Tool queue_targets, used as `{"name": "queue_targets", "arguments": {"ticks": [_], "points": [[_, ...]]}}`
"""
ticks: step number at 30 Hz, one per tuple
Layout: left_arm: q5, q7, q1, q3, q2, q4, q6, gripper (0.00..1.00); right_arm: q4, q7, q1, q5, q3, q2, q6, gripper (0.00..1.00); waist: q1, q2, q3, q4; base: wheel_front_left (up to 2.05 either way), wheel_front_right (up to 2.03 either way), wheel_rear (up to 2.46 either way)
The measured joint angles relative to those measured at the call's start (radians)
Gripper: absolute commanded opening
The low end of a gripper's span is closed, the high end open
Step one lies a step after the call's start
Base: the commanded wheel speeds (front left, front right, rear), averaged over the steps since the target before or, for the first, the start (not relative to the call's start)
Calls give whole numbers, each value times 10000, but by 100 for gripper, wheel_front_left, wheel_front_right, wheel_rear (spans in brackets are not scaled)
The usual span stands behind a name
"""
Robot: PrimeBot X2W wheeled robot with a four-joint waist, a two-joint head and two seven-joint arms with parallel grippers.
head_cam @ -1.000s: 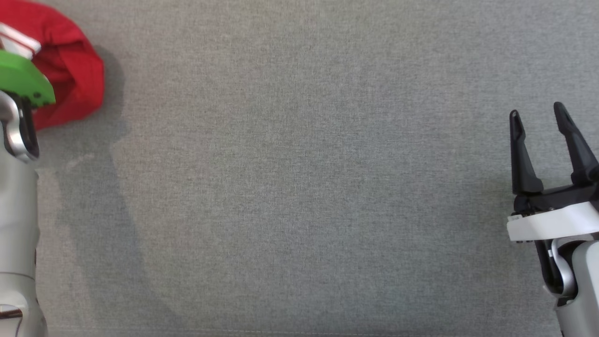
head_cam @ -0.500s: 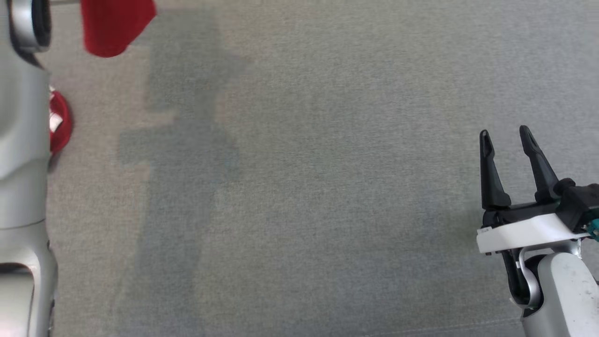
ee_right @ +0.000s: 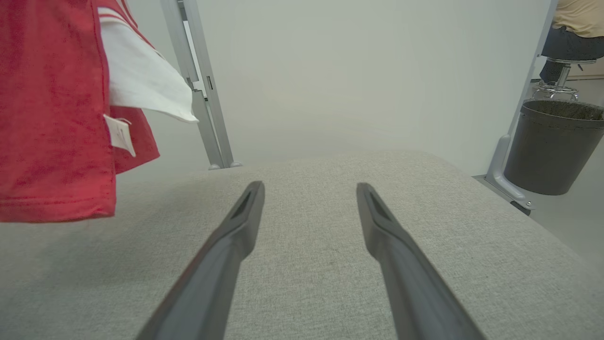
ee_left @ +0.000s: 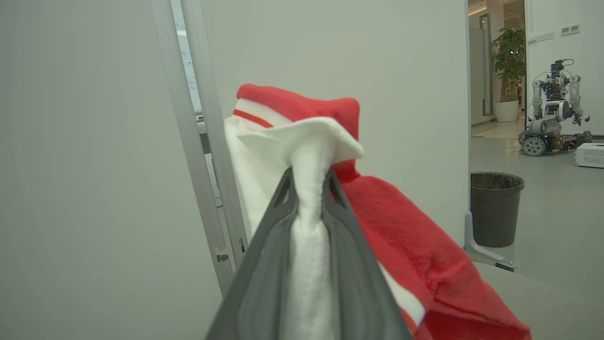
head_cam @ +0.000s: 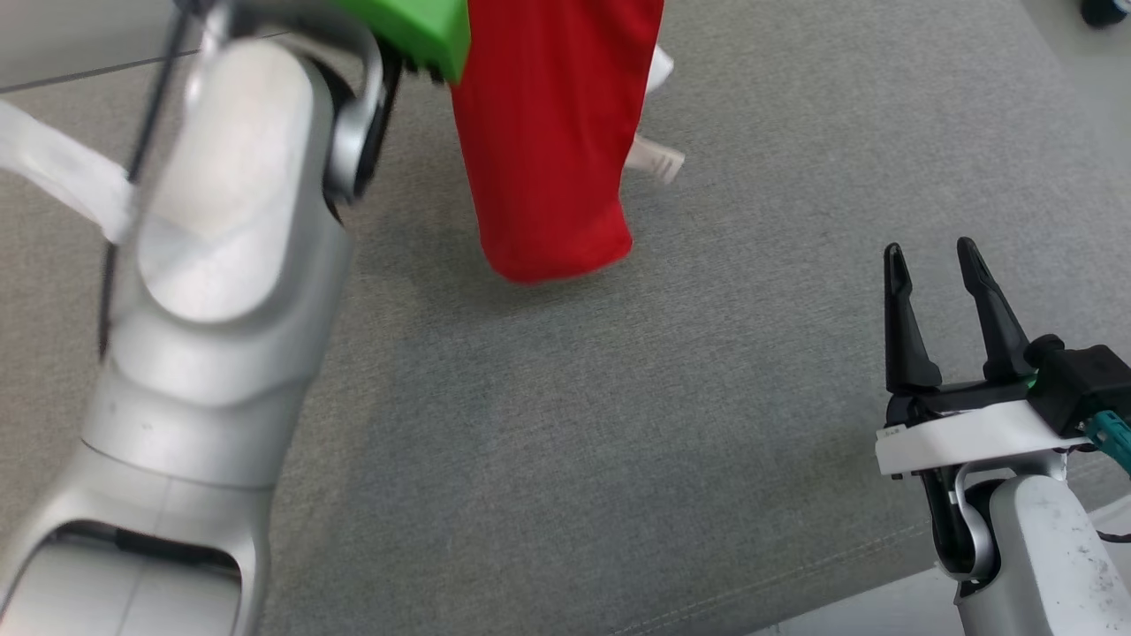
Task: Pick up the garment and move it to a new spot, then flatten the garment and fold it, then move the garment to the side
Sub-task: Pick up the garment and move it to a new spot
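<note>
You have the left end effector (ee_left: 309, 177) clamped on the garment (ee_left: 406, 255). In the left wrist view its 2 dark fingers (ee_left: 351, 269) pinch a bunched white fold, with the collar area puffing out above the tips and red fabric dropping away to the right of that view.

In the head view the garment (head_cam: 548, 150) hangs as a long red column from the top edge, just right of the green wrist cover (head_cam: 420, 31) on the left arm (head_cam: 221, 265). Its lower hem sits over the upper middle part of the grey worktop (head_cam: 618, 459), and you cannot tell whether it touches. A white label (head_cam: 656, 161) sticks out on its right side.

The right end effector (head_cam: 932, 256) is at lower right of the head view, jaws apart, holding nothing, well clear of the garment. In the right wrist view the right end effector (ee_right: 309, 189) points across bare worktop (ee_right: 306, 293), fingers spread, with the garment (ee_right: 52, 118) hanging at upper left and its label (ee_right: 120, 134) showing.

In the background there is a dark bin (ee_right: 557, 146) off the worktop's right edge, a person (ee_right: 573, 19) seated on a stool behind it, 1 metal frame post (ee_left: 198, 141) against a pale wall, a second robot (ee_left: 552, 108) far back, and a plant (ee_left: 509, 52) beside it.
</note>
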Motion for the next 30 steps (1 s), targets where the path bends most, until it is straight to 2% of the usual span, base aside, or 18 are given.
{"name": "queue_targets", "arguments": {"ticks": [5,13,14,15,18,22,30], "points": [[-401,-493,2318,-456,-167,859,198,0,50,0,22,-13,4,4,0,100,0,0,-77,-328,0,0,0],[-955,-1141,5039,-635,-171,1843,489,0,121,0,125,-98,100,-15,0,100,0,0,-231,-142,0,0,0],[-970,-1164,5293,-640,-125,1942,495,45,128,0,145,-102,136,-17,0,100,0,0,-266,-110,0,0,0],[-972,-1233,5491,-648,-75,1994,529,100,132,0,155,-104,167,-17,0,100,0,0,-305,-76,0,0,0],[-807,-1515,5678,-717,67,1856,604,100,182,0,242,-104,209,-56,0,100,0,0,-431,51,0,0,0],[-767,-1703,5859,-286,151,874,723,100,263,0,448,-105,291,-98,0,100,0,0,-675,292,0,0,0],[-31,-1768,7501,1429,894,-2199,1223,100,288,0,892,-209,182,-121,0,100,0,0,-1160,1031,0,0,0]]}}
